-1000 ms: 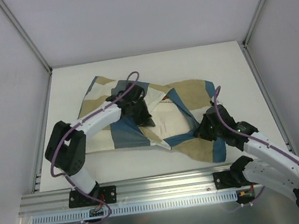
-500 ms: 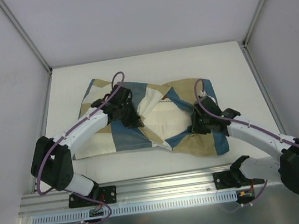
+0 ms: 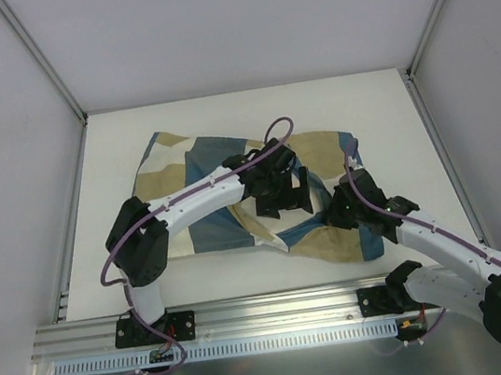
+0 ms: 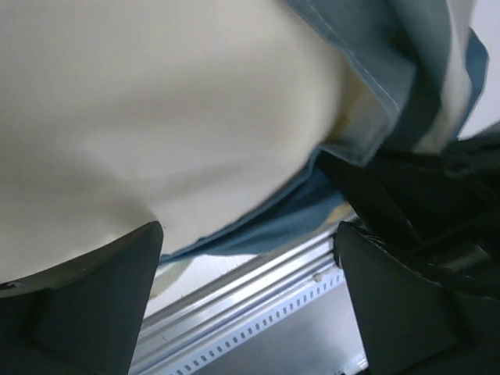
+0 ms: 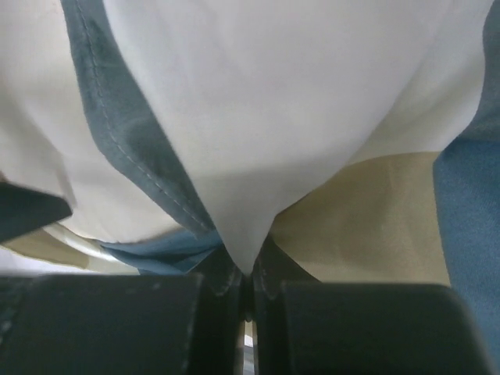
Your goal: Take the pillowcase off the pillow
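The pillowcase [image 3: 201, 171], checked in blue, tan and cream, lies rumpled across the middle of the table. My left gripper [image 3: 282, 194] hangs open over its mouth with nothing between the fingers. In the left wrist view the plain cream pillow [image 4: 156, 117] bulges just above the open left gripper [image 4: 246, 297], with the pillowcase's blue hem [image 4: 367, 86] around it. From above, that arm mostly hides the pillow. My right gripper [image 3: 335, 215] sits at the case's right end, near the mouth. Up close, the right gripper [image 5: 248, 269] is shut on a cream fold of the pillowcase [image 5: 258, 156].
An aluminium rail [image 3: 269, 312] runs along the table's near edge, just below the cloth. Slanted frame posts [image 3: 38, 59] stand at the back corners. White tabletop [image 3: 249, 112] shows behind the pillowcase.
My left gripper has opened and let go of the cloth. It swung right, from the case's middle to its mouth. The right arm drew slightly back, still pinching the cloth.
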`<action>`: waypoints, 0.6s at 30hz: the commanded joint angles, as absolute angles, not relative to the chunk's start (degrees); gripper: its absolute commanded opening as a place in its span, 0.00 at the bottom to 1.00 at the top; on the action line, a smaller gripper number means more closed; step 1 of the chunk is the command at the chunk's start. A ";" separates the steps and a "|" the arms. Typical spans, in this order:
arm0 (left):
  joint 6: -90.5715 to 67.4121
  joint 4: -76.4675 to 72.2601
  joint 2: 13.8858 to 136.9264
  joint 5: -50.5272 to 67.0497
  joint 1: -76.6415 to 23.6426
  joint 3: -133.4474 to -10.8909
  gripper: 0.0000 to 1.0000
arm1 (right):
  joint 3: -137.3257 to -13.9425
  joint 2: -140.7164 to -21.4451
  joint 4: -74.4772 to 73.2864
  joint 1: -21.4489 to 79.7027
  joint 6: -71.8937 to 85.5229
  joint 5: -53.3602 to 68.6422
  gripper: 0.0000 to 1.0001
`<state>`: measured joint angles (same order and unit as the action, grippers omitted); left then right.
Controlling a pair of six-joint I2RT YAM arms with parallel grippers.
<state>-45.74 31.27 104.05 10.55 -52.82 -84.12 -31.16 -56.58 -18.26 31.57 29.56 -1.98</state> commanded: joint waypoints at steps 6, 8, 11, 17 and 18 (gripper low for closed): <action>-45.35 37.35 112.93 1.06 -55.19 -91.22 0.99 | -28.48 -52.91 -18.63 29.53 30.76 0.52 0.01; -45.53 37.44 117.39 1.40 -55.46 -93.33 0.99 | -28.39 -52.65 -18.54 29.71 31.02 1.76 0.01; -46.14 37.35 124.24 5.34 -54.67 -95.61 0.99 | -28.21 -51.77 -18.37 29.62 31.90 2.55 0.01; -47.28 37.44 127.37 9.58 -53.53 -96.86 0.00 | -26.11 -49.49 -18.81 29.62 33.13 3.78 0.01; -47.37 37.44 126.22 10.10 -53.00 -96.33 0.00 | -25.84 -48.87 -19.07 29.45 33.05 3.87 0.01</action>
<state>-46.85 38.48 122.83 9.15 -53.34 -98.87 -27.03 -50.87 -17.78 29.69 31.86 2.24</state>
